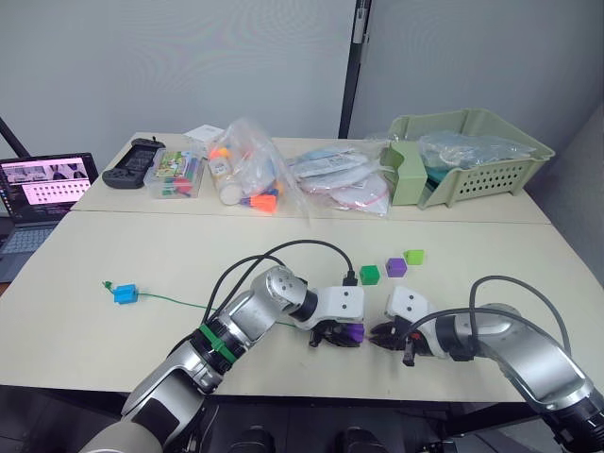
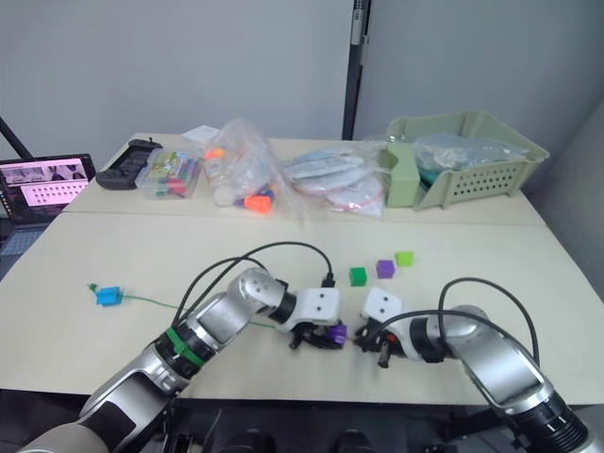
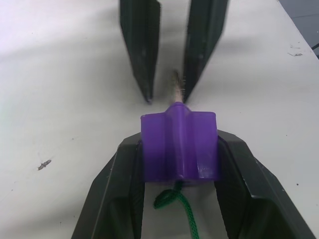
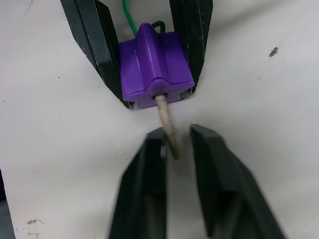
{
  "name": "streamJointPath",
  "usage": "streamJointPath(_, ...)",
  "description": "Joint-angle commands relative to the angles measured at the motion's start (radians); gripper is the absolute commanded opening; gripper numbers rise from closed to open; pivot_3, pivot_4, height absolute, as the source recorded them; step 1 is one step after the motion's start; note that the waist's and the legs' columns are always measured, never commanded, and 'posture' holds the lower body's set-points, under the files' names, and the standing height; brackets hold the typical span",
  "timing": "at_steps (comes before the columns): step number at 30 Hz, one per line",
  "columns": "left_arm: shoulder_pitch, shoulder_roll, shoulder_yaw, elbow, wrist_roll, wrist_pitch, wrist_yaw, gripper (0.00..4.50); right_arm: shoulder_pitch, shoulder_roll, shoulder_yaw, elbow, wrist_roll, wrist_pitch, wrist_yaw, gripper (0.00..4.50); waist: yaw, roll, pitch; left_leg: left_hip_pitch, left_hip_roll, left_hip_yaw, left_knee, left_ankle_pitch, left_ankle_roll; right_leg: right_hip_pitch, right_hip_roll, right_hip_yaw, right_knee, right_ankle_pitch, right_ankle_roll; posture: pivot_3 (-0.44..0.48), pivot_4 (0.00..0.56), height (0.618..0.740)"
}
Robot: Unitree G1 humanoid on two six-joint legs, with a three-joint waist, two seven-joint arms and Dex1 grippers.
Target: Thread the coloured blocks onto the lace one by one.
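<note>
A blue block sits on the lace at far left on the table; the left gripper clamps a purple block, the lace's pale tip poking out of it; the right gripper, fingers slightly parted, brackets that tip and is closing on it; beyond lie dark green, purple and lime blocks.

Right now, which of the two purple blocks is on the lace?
The purple block clamped in the left pincer: the lace's pale tip pokes out of it toward the right pincer. The other purple block sits loose between the two green ones.
</note>
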Motion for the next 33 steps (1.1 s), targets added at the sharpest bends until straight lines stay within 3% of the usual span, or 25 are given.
streamJointPath(1, 0.008, 0.023, 0.005, -0.01, 0.001, 0.006, -0.016, 1.39, -0.017, -0.002, -0.01, -0.012, -0.011, -0.02, -0.009, 0.0, -0.001, 0.0, 0.0, 0.0, 0.0, 0.0, 0.0, 0.0, 0.0, 0.0, 0.0, 0.0, 0.0, 0.0, 0.0, 0.0, 0.15, 0.74)
streamJointPath(8, 0.057, 0.105, 0.119, -0.1, -0.073, 0.086, -0.024, 1.39, -0.049, -0.029, 0.004, -0.025, -0.015, -0.024, 0.02, 0.0, -0.008, 0.0, 0.0, 0.001, 0.001, -0.001, 0.0, 0.0, 0.0, -0.001, 0.0, 0.0, 0.001, 0.0, 0.0, 0.0, 0.15, 0.74)
streamJointPath(17, 0.17, 0.415, 0.29, -0.146, -0.166, 0.03, -0.142, 1.39, -0.059, -0.052, -0.006, -0.017, -0.011, -0.028, 0.034, 0.0, -0.004, 0.0, 0.0, 0.001, 0.002, -0.002, -0.001, 0.0, 0.0, -0.001, 0.0, 0.0, 0.001, 0.0, 0.0, 0.0, 0.15, 0.74)
streamJointPath(19, 0.174, 0.466, 0.32, -0.095, -0.168, -0.006, -0.161, 1.39, -0.058, -0.053, -0.007, -0.016, -0.011, -0.03, 0.033, 0.0, 0.001, 0.0, 0.0, 0.001, 0.002, -0.002, -0.001, 0.0, 0.0, -0.001, 0.0, 0.0, 0.001, 0.0, 0.0, 0.0, 0.15, 0.74)
streamJointPath(26, 0.143, 0.671, 0.375, 0.33, -0.107, -0.314, -0.269, 1.39, -0.057, -0.047, 0.0, -0.019, -0.014, -0.027, 0.026, 0.0, -0.006, 0.0, 0.0, 0.002, 0.003, 0.0, -0.002, 0.0, 0.0, -0.002, 0.0, 0.0, 0.001, 0.0, -0.001, 0.0, 0.15, 0.74)
streamJointPath(33, 0.048, 0.709, 0.384, 0.625, -0.044, -0.499, -0.269, 1.39, -0.065, -0.042, 0.008, -0.017, -0.017, -0.026, 0.025, 0.0, -0.003, 0.0, 0.0, 0.002, 0.004, 0.007, -0.002, 0.0, 0.0, -0.003, 0.001, -0.001, 0.001, -0.001, -0.002, 0.0, 0.15, 0.74)
